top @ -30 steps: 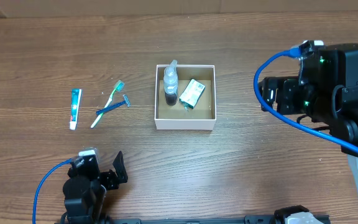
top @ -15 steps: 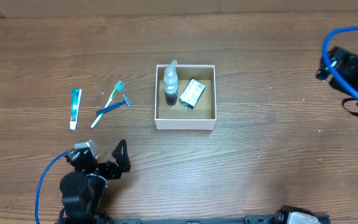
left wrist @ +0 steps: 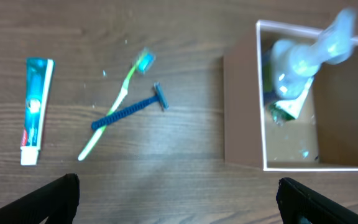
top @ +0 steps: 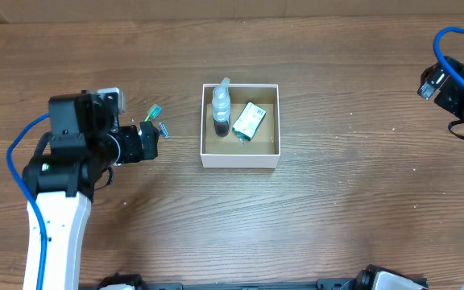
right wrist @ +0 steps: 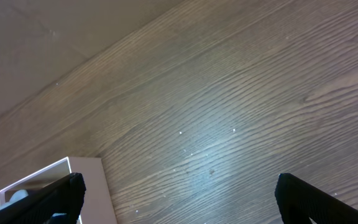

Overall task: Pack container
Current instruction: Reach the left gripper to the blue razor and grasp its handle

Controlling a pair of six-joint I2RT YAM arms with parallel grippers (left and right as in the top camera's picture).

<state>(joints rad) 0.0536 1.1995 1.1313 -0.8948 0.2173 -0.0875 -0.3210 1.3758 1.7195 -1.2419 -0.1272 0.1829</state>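
Observation:
The container is a square white-walled box with a brown inside at the table's middle. It holds a clear spray bottle and a small white-and-green packet. My left gripper is open and empty, above the items to the left of the box. In the left wrist view I see a toothpaste tube, a green toothbrush, a blue razor and the container. My right gripper is open and empty, over bare table right of the container.
The right arm is at the table's far right edge. The left arm covers the toothpaste in the overhead view; only the toothbrush head and razor head show there. Wood table all round.
My left arm has swung from the front edge up over the toothpaste, toothbrush and razor. My right arm has pulled back to the far right edge.

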